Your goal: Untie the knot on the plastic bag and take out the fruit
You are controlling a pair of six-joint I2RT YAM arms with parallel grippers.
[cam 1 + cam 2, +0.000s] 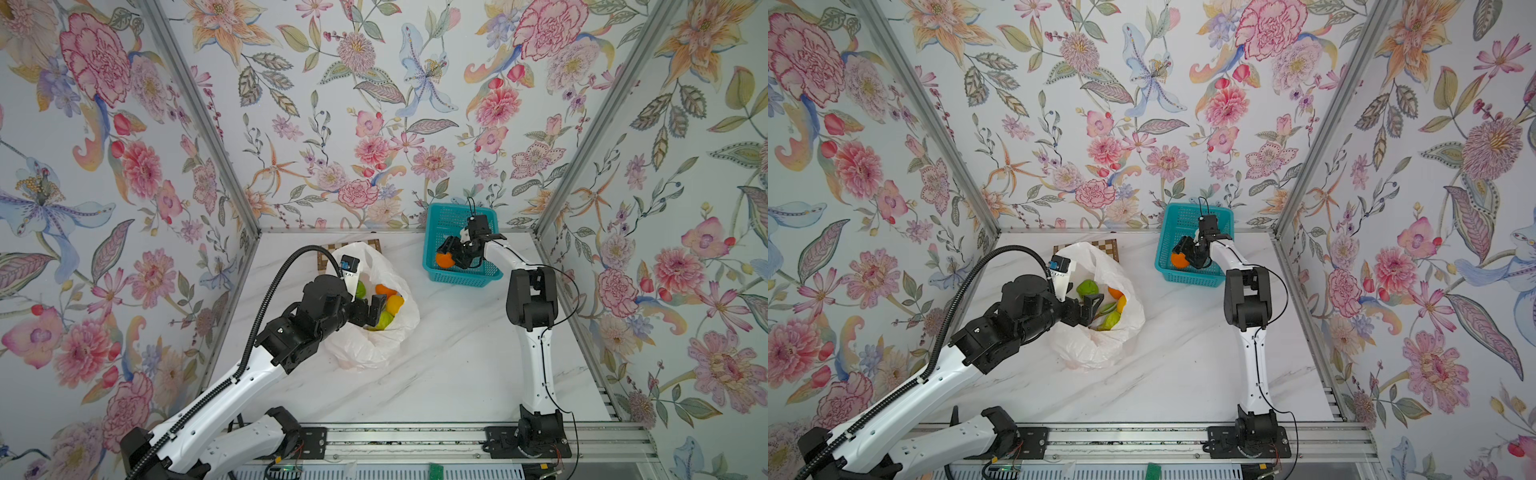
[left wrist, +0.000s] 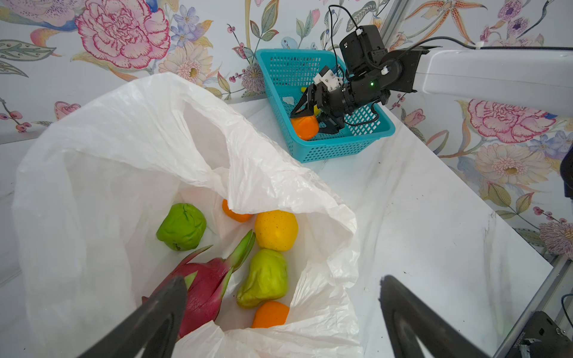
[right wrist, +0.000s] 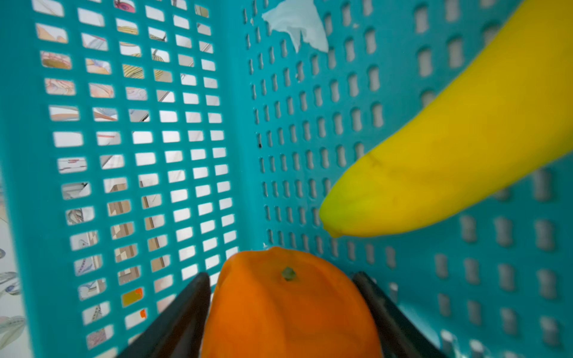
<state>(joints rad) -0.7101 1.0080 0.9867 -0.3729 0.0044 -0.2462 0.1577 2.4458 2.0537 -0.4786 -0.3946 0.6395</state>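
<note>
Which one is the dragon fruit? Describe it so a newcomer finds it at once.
In a top view, find the white plastic bag lying open on the marble table, left of the teal basket. Inside it, among other fruit, lies the dragon fruit. It alone is magenta with pointed green scales; its neighbours are plain green, yellow or orange.

Top views overhead sharing the table, left wrist above plastic bag, right wrist close inside basket
</note>
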